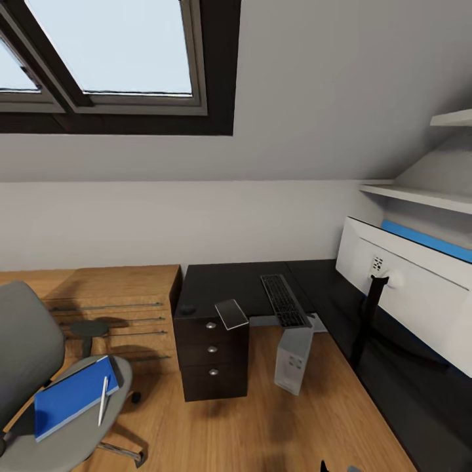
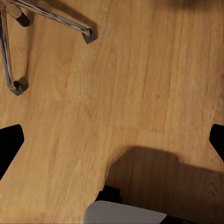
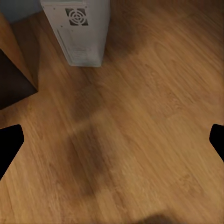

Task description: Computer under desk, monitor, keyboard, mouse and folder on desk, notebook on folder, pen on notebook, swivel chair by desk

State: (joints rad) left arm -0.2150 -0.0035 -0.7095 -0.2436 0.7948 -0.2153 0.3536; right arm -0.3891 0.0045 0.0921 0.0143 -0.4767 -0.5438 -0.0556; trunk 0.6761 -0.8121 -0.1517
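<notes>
Left end effector (image 2: 112, 140): fingertips (image 2: 10, 142) are seen as dark shapes at opposite edges of the left wrist view, spread wide apart, nothing held between them. Wooden floor (image 2: 140, 84) is seen beneath it. Ahead of the left end effector, chrome legs and castors of the swivel chair (image 2: 51, 18) are noted, well apart from the fingertips.

Right end effector (image 3: 112, 140): fingers likewise spread wide, nothing gripped. Bare floor lies below it. Ahead of the right end effector, the computer (image 3: 81, 30) is seen standing upright on the floor, near a dark corner of the drawer unit (image 3: 14, 84).

Head view observations:
- The desk (image 1: 216, 282) is found in the far corner of the room, black-topped, L-shaped.
- The keyboard (image 1: 284, 300) is laid on the desk top, its near end reaching the desk edge.
- The monitor (image 1: 406, 295) is stood on the right wing of the desk, its white back shown.
- The notebook (image 1: 231, 314) is set at the desk's front edge above the drawers.
- The mouse (image 1: 188, 308) is noted near the left front corner of the desk.
- The folder (image 1: 69, 396) is laid on the chair seat, the pen (image 1: 103, 400) resting on it.
- The computer is tilted in appearance below the keyboard's near end.
- A light wooden chest (image 1: 124, 308) is placed just beside the desk.
</notes>
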